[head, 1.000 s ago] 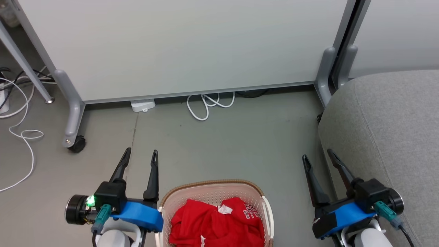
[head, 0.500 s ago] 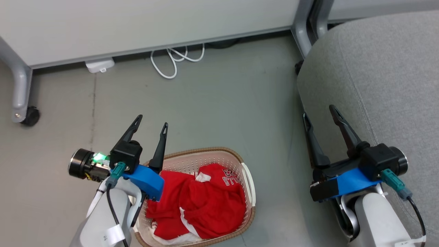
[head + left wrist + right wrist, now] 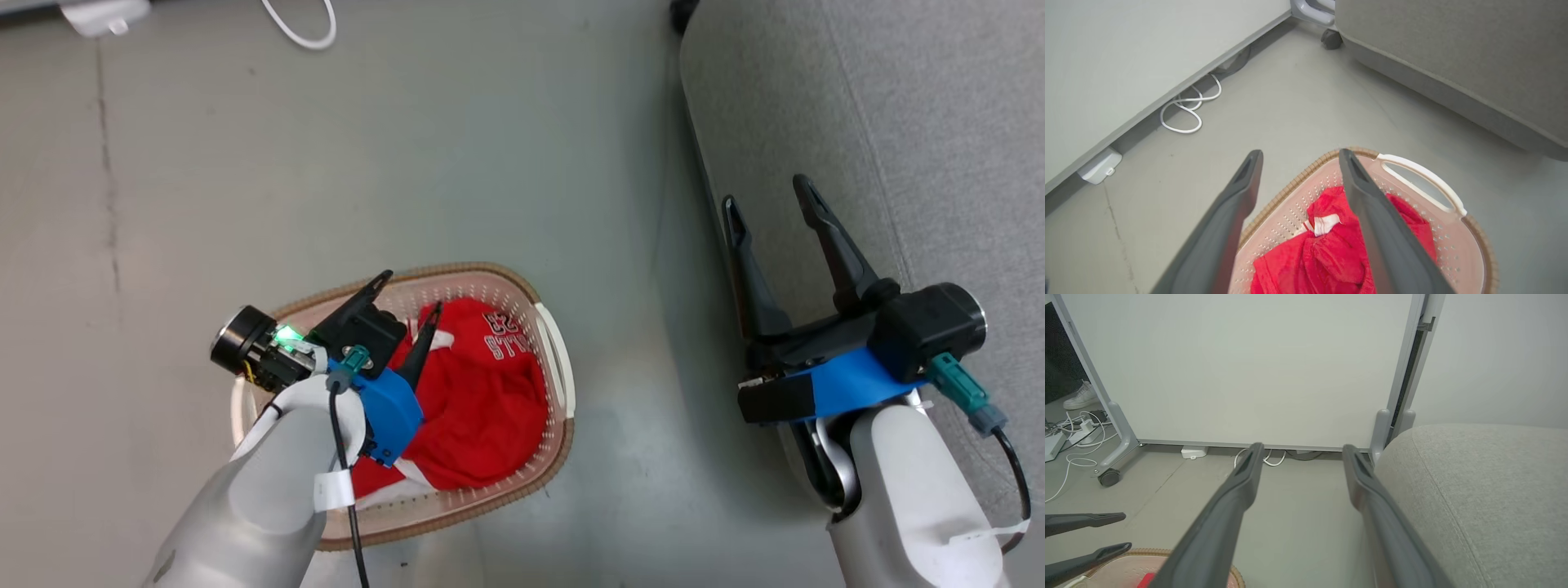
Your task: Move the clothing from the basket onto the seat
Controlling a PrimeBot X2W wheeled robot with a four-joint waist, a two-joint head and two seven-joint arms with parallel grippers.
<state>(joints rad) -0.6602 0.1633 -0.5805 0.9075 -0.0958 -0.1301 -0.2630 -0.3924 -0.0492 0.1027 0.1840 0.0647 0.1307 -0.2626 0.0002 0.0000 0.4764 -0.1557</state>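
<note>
1. The left gripper (image 3: 410,292) is hanging over the left part of the basket (image 3: 482,268). Its two dark fingers are spread wide and gripping nothing. I am judging that it is lining up above the pile so the fingers can come down on either side of a fold.
2. The clothing (image 3: 482,392) is lying heaped inside the basket, reaching toward the end with the white handle (image 3: 559,359). None of it is lying on the seat (image 3: 939,122), so the task is only beginning.
3. The basket is standing on the floor (image 3: 408,147), near the seat's edge but apart from it. That is probably making for a short carry.
4. The right gripper (image 3: 765,190) is hovering by the seat's edge that is facing the basket, with its jaws fully apart and empty. It is likely holding clear of the left arm's reach.
5. Counting:
   - Two grippers are showing, each with two fingers.
   - One basket and one seat are showing.
   - One handle is showing clearly, while the left forearm (image 3: 269,490) is covering the basket's opposite end.
   - One red heap is lying in the basket, with white lettering (image 3: 502,339) on one piece. I cannot tell how many garments are making it up.
   - One white cable loop (image 3: 306,28) is lying at the floor's far edge.
</note>
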